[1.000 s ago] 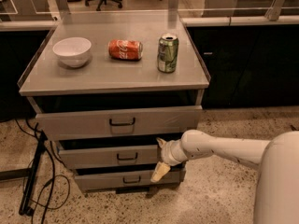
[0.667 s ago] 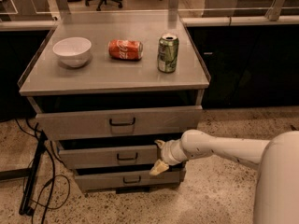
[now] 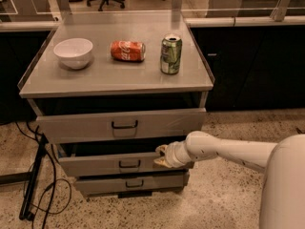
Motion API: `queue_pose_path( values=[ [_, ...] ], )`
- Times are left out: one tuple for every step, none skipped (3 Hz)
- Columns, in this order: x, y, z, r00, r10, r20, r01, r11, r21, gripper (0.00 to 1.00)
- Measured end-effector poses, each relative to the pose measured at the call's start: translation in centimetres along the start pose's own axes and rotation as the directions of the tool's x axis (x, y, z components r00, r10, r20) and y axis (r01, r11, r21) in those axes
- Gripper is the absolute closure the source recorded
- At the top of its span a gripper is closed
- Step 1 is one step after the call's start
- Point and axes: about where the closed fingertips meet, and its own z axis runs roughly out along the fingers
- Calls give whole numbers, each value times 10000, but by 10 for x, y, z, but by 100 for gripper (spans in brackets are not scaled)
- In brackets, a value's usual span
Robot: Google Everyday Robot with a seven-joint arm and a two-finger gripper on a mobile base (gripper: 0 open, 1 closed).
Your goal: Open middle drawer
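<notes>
The middle drawer [image 3: 95, 165] is a low grey metal front with a small dark loop handle [image 3: 129, 164] at its centre. It stands a little out from the cabinet, with a dark gap above it. My gripper [image 3: 160, 157] is at the right part of this drawer's front, at its top edge and to the right of the handle. My white arm [image 3: 224, 149] reaches in from the right. The taller-fronted top drawer [image 3: 119, 124] is just above, also slightly out. The bottom drawer [image 3: 128, 182] is below.
On the cabinet top [image 3: 119, 75] stand a white bowl [image 3: 73, 52], a red cola can [image 3: 127, 51] lying on its side, and an upright green can [image 3: 170, 54]. Black cables [image 3: 35, 185] lie on the floor at the left. Dark counters flank the cabinet.
My gripper has partly closed at the middle drawer's front. The cans and bowl have not moved.
</notes>
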Motion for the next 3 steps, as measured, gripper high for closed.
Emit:
queue_pose_path(
  values=[
    [-4,-2,-6,10000,0,0,0,10000,0,97],
    [-4,-3,-9,10000,0,0,0,10000,1,100],
    [-1,15,-14,10000,88,-20,-88,9999,71,100]
  ],
)
